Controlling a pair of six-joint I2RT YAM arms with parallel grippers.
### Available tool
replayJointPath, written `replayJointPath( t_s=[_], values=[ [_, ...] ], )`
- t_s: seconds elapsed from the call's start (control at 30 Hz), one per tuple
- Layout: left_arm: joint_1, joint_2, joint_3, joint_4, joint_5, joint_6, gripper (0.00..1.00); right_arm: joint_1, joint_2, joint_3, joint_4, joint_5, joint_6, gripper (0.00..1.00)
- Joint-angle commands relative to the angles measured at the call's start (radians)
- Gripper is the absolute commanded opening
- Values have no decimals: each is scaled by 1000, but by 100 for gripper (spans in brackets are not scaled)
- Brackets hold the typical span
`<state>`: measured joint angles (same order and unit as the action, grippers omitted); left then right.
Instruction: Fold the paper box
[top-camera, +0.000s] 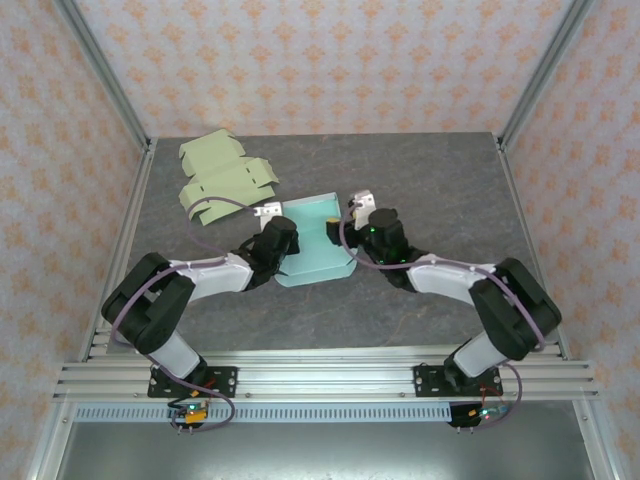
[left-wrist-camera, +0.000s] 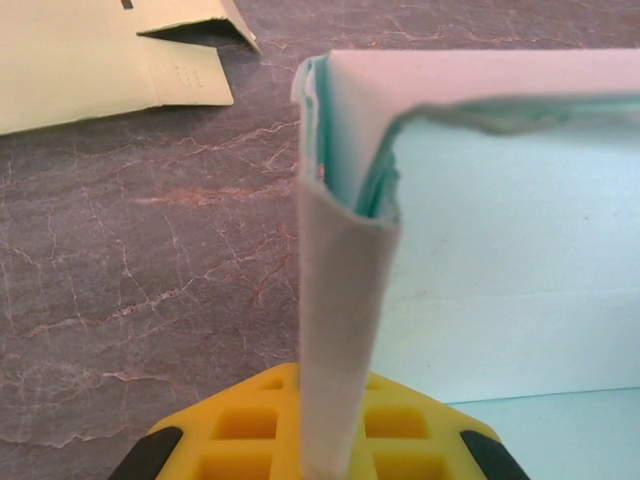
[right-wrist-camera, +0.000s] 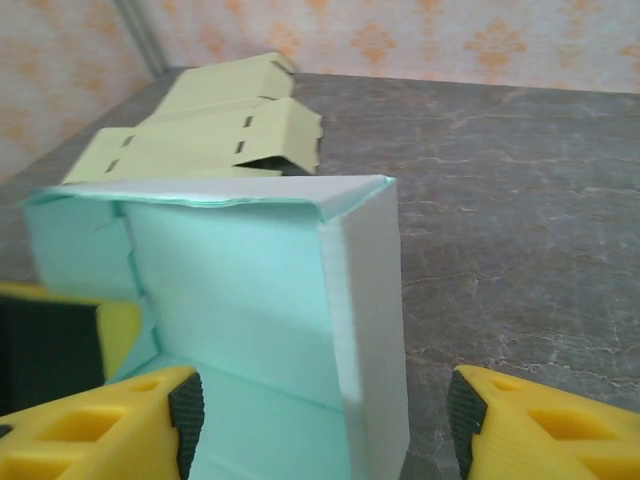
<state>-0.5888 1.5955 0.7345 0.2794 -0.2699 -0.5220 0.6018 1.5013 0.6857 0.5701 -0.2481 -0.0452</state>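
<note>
Seen from above, 2 robot arms reach from the near edge of a grey, marbled table (top-camera: 430, 180) toward its middle. Between them lies the task's paper box (top-camera: 312, 258), pale teal and partly folded, with its floor flat on the table and its side walls raised. Well apart from it, at the far left of the table, lies a pale green card blank (top-camera: 220, 175), creased, with some flaps raised.

The left gripper (top-camera: 283, 250) is at the box's left side. In the left wrist view, the left gripper (left-wrist-camera: 320, 440) is closed tight on the paper box (left-wrist-camera: 500, 250). The folded left wall rises upright from between its yellow fingers (left-wrist-camera: 240, 425) and meets the far wall at a corner. A corner of the green card blank (left-wrist-camera: 100, 60) shows on the table beyond, at the upper left.

The right gripper (top-camera: 335, 228) is at the box's right side. In the right wrist view, the right gripper (right-wrist-camera: 322, 420) stands partly open, with 1 yellow finger (right-wrist-camera: 120, 415) inside the box and the other outside it over the table. The upright right wall of the paper box (right-wrist-camera: 230, 290) stands between them, and neither finger clearly touches it. The green card blank (right-wrist-camera: 200, 130) lies farther off, near the patterned wall.
</note>
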Motion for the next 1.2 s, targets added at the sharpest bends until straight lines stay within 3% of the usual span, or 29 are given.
replayJointPath(
  t_s=[0.0,0.1,0.2,0.23,0.27,0.3,0.43,0.57,0.63,0.73,0.9,1.07,1.17],
  values=[
    [4,-44,-5,41,-7,82,0,-84,-92,-7,-84,-274,-126,70],
    [3,-66,-21,83,32,165,0,-179,-114,58,-244,-466,-216,72],
    [4,-80,-37,129,76,241,0,-243,-96,161,-493,-650,-403,73],
    [4,-84,-42,141,86,259,0,-257,-83,199,-592,-680,-486,73],
    [5,-89,-47,159,105,275,0,-271,-67,233,-680,-702,-554,82],
    [5,-91,-50,172,125,290,0,-282,-51,261,-741,-708,-598,83],
    [6,-91,-58,220,205,327,0,-303,34,379,-838,-707,-610,83],
    [6,-88,-55,235,218,328,0,-303,125,498,-982,-841,-682,79],
    [6,-92,-57,236,218,330,0,-301,162,541,-1045,-902,-724,72],
    [6,-85,-57,233,214,334,0,-300,196,565,-1058,-920,-723,52],
    [6,-81,-49,227,224,327,0,-268,191,509,-905,-830,-585,47],
    [6,-65,-34,223,221,325,0,-260,174,441,-772,-810,-452,35],
    [6,-65,-30,221,224,325,0,-251,151,402,-711,-788,-395,32]
  ],
)
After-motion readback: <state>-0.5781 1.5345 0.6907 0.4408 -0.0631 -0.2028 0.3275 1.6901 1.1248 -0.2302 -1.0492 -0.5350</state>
